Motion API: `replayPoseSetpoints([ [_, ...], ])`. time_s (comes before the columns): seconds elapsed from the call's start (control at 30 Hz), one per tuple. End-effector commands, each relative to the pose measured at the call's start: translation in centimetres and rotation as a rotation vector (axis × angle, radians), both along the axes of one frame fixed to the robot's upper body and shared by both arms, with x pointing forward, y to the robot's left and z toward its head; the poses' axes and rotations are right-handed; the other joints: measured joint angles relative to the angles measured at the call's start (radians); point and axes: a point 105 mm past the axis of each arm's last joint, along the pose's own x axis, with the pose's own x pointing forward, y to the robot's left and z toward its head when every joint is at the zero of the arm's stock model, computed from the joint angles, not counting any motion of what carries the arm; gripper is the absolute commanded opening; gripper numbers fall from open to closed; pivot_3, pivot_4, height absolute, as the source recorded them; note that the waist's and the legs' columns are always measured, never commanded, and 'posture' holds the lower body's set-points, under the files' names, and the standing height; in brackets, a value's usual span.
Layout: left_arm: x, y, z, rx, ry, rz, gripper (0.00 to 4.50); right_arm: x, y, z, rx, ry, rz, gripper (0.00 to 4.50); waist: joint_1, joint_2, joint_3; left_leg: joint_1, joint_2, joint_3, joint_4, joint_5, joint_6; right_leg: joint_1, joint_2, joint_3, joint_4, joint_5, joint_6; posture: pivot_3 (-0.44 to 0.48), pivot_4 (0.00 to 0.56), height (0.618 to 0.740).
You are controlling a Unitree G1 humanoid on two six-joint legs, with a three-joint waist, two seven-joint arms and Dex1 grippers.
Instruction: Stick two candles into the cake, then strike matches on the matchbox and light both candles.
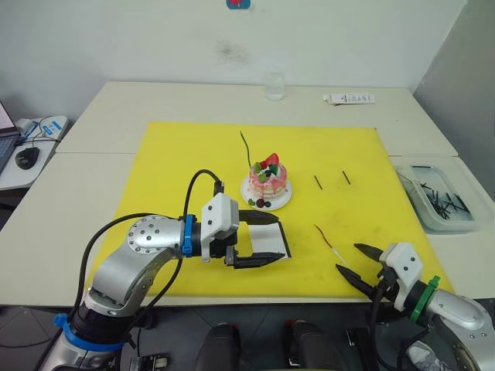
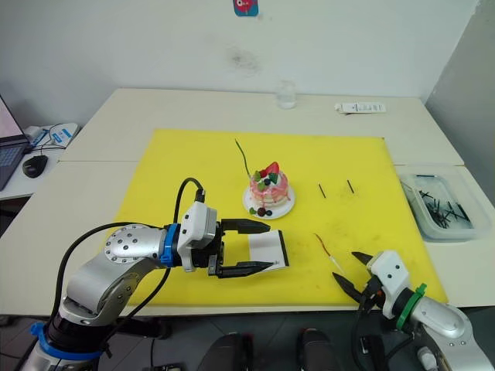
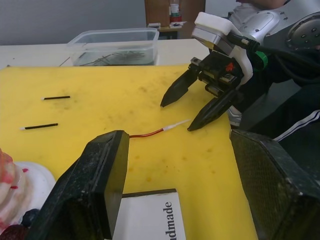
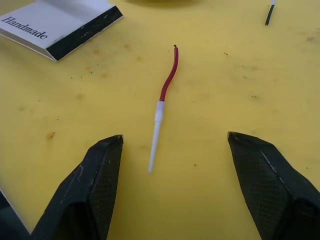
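Observation:
The pink-and-white cake [image 1: 268, 182] sits on its small white plate [image 1: 285, 201] mid-mat. A thin green candle [image 1: 245, 147] rises from the cake's left side, leaning away. The dark red candle [image 4: 169, 80], with a white end, lies flat on the mat just ahead of my open right gripper [image 1: 347, 257], untouched. Two short dark matches [image 1: 318, 182] [image 1: 346, 178] lie right of the cake. The white "Handmade" matchbox [image 2: 267, 249] lies flat in front of the cake. My left gripper [image 1: 278, 239] is open, one finger on each side of it.
The yellow mat [image 1: 193, 154] covers the white table's middle. A clear bin [image 1: 437, 197] holding dark sticks stands at the right edge. A glass [image 1: 274, 85] and a white remote [image 1: 349, 98] are at the back. A mouse [image 1: 27, 157] is on a side desk at the left.

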Motion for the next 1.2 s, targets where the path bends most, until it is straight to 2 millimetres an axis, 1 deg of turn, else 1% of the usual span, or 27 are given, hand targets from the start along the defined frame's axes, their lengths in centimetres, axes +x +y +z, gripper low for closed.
replayPoseSetpoints([
  [0.03, -0.2, -0.2, 0.5, -0.009, -0.029, -0.029, 3.59, 0.1, 1.1, 1.7, -0.009, -0.009, 0.039, 3.48, 0.000, 0.000, 0.000, 0.000, 0.000, 0.000, 0.000, 0.000, 0.000, 0.000, 0.000, 0.000, 0.000, 0.000, 0.000, 0.000, 0.150, 0.740],
  [0.2, -0.4, -0.5, 0.7, -0.009, -0.042, -0.049, 3.59, -0.1, 2.7, 2.3, -0.070, 0.084, 0.125, 3.48, 0.001, 0.000, 0.000, 0.000, 0.000, 0.000, 0.000, 0.000, 0.000, 0.000, 0.000, 0.000, 0.000, 0.000, 0.000, 0.000, 0.150, 0.740],
  [0.27, -0.5, -0.5, 0.8, -0.010, -0.045, -0.047, 3.59, 0.3, 3.0, 2.5, -0.088, 0.099, 0.126, 3.48, 0.001, 0.000, 0.000, 0.000, 0.000, 0.000, 0.000, 0.000, 0.000, 0.000, 0.000, 0.000, 0.000, 0.000, 0.000, 0.000, 0.150, 0.740],
  [0.33, -0.5, -0.5, 0.9, -0.014, -0.047, -0.036, 3.59, 0.7, 3.0, 2.2, -0.113, 0.119, 0.118, 3.48, 0.001, 0.000, 0.000, 0.000, 0.000, 0.000, 0.000, 0.000, 0.000, 0.000, 0.000, 0.000, 0.000, 0.000, 0.000, 0.000, 0.150, 0.740],
  [0.47, -0.7, -0.7, 1.0, -0.032, -0.045, -0.010, 3.59, 1.1, 2.1, 1.4, -0.160, 0.167, 0.056, 3.48, 0.001, 0.000, 0.000, -0.001, 0.000, 0.000, 0.000, 0.000, 0.000, 0.000, 0.000, 0.000, -0.001, 0.000, 0.000, 0.000, 0.150, 0.740],
  [0.53, -0.9, -0.8, 0.9, -0.036, -0.042, -0.004, 3.63, 1.3, 1.8, 1.5, -0.156, 0.182, 0.025, 3.09, 0.001, 0.000, 0.000, -0.001, 0.000, 0.000, 0.000, 0.000, 0.000, 0.000, 0.000, 0.000, -0.001, 0.000, 0.000, 0.000, 0.150, 0.740],
  [0.6, -0.9, -1.0, 0.9, -0.043, -0.041, 0.003, 3.63, 1.5, 1.6, 1.6, -0.168, 0.188, 0.014, 2.54, 0.001, 0.000, 0.000, -0.001, 0.000, 0.000, 0.000, 0.000, 0.000, 0.000, 0.000, 0.000, -0.001, 0.000, 0.000, 0.000, 0.150, 0.740],
  [0.7, -0.8, -1.3, 0.8, -0.056, -0.040, 0.017, 3.63, 2.1, 0.9, 2.0, -0.197, 0.177, -0.015, 1.48, 0.001, 0.000, 0.000, -0.001, -0.001, 0.000, 0.001, 0.000, 0.000, 0.000, 0.000, 0.000, 0.000, 0.000, 0.001, 0.000, 0.150, 0.740],
  [0.83, -0.7, -1.7, 0.6, -0.074, -0.042, 0.027, 3.63, 2.3, 1.1, 2.3, -0.189, 0.183, -0.002, 0.05, 0.001, 0.000, 0.000, -0.001, -0.001, 0.000, 0.001, 0.000, 0.000, 0.001, 0.000, 0.000, 0.000, 0.001, 0.002, 0.000, 0.150, 0.740],
  [0.93, -0.9, -2.2, 0.5, -0.082, -0.036, 0.014, 3.63, 2.2, 1.4, 2.9, -0.184, 0.171, 0.043, 0.02, 0.001, 0.000, 0.000, -0.001, -0.002, 0.000, 0.001, 0.000, 0.000, 0.001, 0.001, 0.000, 0.000, 0.001, 0.002, 0.000, 0.150, 0.740],
  [1.0, -1.1, -2.5, 0.5, -0.089, -0.034, 0.004, 3.63, 2.2, 1.1, 3.5, -0.187, 0.169, 0.056, 0.02, 0.001, 0.000, 0.000, -0.001, -0.001, 0.000, 0.001, 0.000, 0.000, 0.000, 0.001, 0.000, 0.000, 0.001, 0.002, 0.000, 0.150, 0.740],
  [1.07, -1.1, -2.9, 0.6, -0.098, -0.035, -0.007, 3.63, 2.2, 0.1, 4.1, -0.214, 0.170, 0.065, 0.02, 0.001, 0.000, 0.000, -0.001, -0.001, 0.000, 0.001, 0.000, 0.000, 0.000, 0.002, 0.000, -0.001, 0.001, 0.002, 0.000, 0.150, 0.740],
  [1.2, -1.7, -3.5, 0.5, -0.093, -0.033, -0.062, 3.63, 1.6, -3.2, 5.3, -0.290, 0.178, 0.100, 0.02, 0.002, 0.000, 0.000, -0.001, -0.002, 0.000, 0.001, 0.000, 0.000, 0.000, 0.002, 0.000, -0.001, 0.001, 0.002, 0.000, 0.150, 0.740],
])
